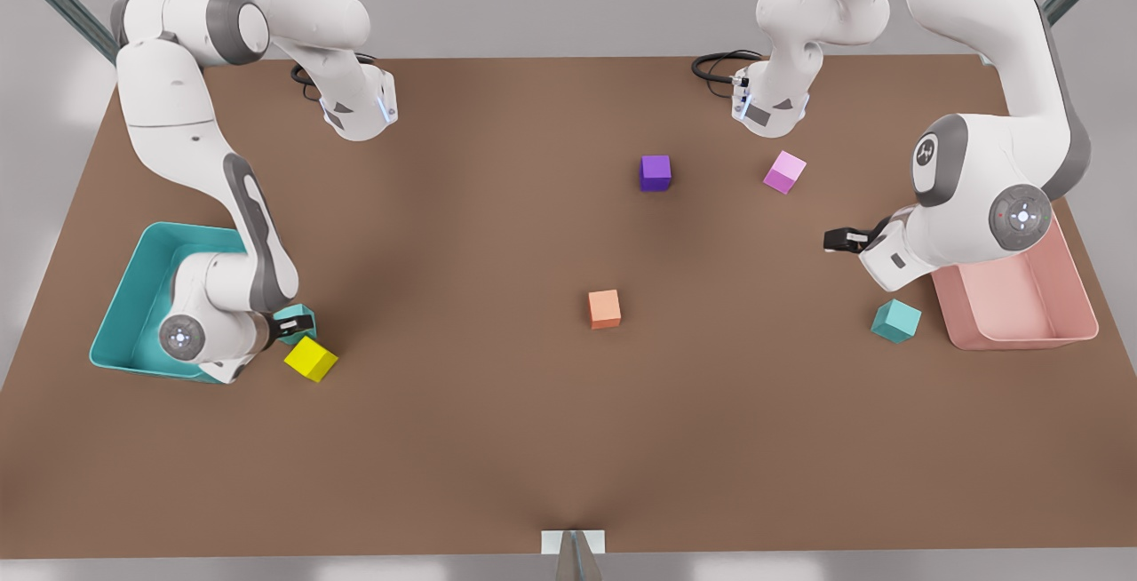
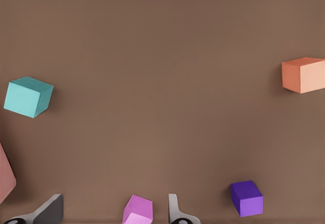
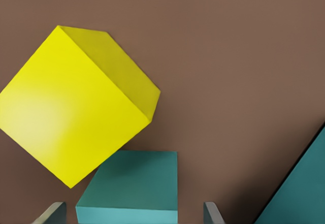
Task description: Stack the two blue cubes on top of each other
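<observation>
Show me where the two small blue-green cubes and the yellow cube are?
Teal cube near the pink bin (image 1: pixel 895 321): front view, on its top face.
Teal cube by the teal bin (image 3: pixel 133 188): right wrist view, on its top face, between the right gripper's fingers.
Yellow cube (image 1: pixel 310 359): front view, on its top face.

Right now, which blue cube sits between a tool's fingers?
The blue cube beside the yellow cube, by the teal bin, between the open right tool. The other lies free.

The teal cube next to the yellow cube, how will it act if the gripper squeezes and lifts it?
The teal cube looks rigid and flat-faced, so likely no rolling. Touching the yellow cube, it may nudge that when lifted.
</observation>
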